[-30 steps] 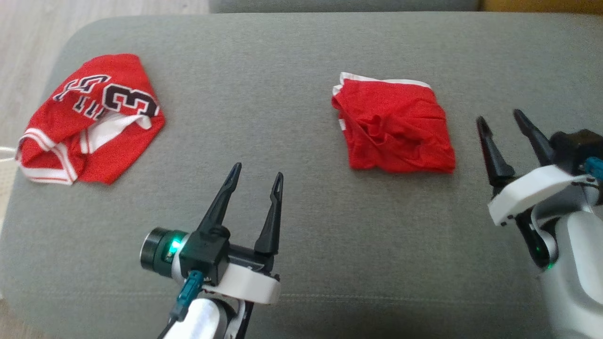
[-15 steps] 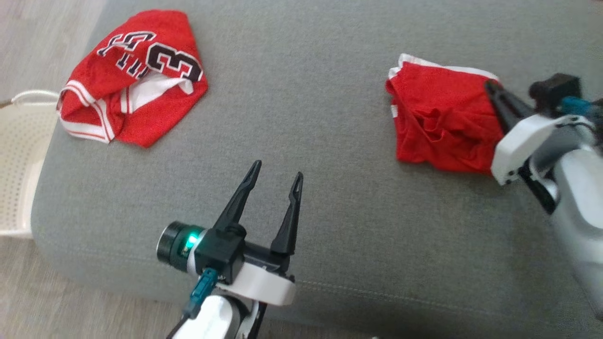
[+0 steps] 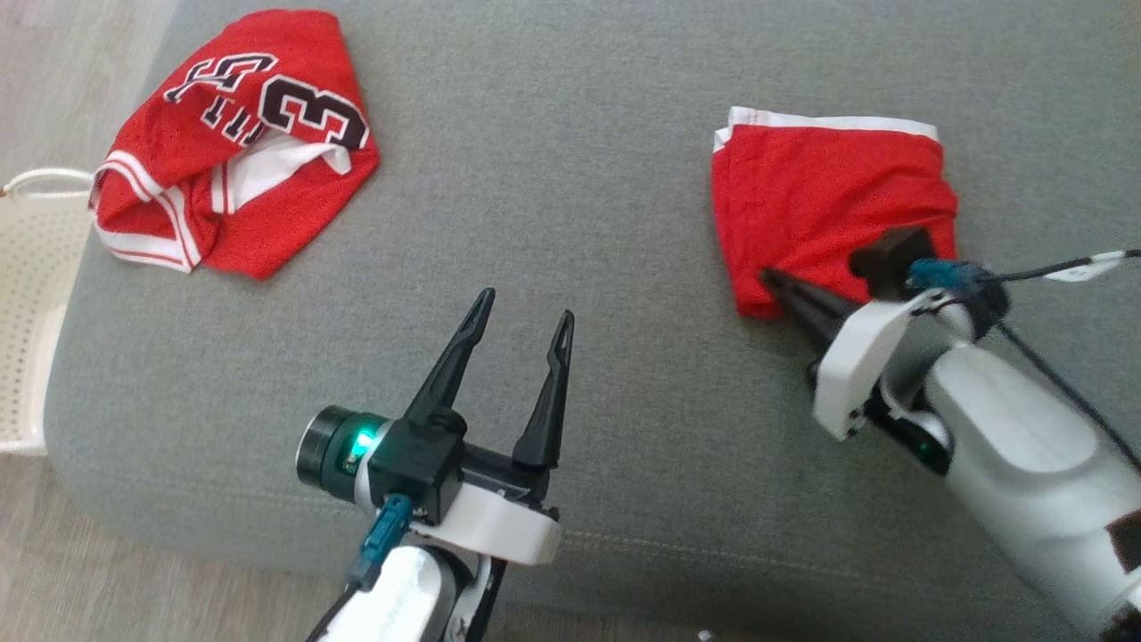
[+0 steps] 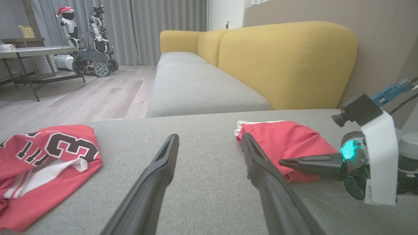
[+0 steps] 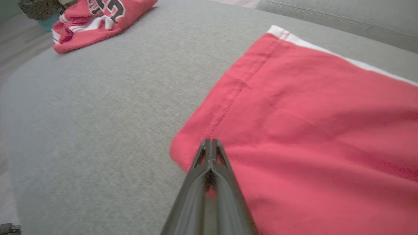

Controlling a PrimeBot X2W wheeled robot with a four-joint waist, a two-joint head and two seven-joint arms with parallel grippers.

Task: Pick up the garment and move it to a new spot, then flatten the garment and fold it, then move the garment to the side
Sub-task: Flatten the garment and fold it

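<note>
Right gripper (image 3: 772, 279) pinches the lower-left corner of the red shorts (image 3: 820, 196), frame right; left gripper (image 3: 526, 308), spread, hovers lower centre.

A broad bare stretch of grey cushion (image 3: 570, 178) lay between the crumpled jersey (image 3: 232, 143) at its far-left corner and the red garment (image 3: 820, 196) on the right, the two well apart; the left gripper (image 3: 526, 305) hung over the near part of that stretch, jaws spread; the right gripper (image 3: 771, 278), closed at the garment's near-left corner, and its cable (image 3: 1052, 267) barred the near-right side; a yellow sofa back (image 4: 287, 62) rose beyond; a white basket (image 3: 27, 294) stood off the left edge.
</note>
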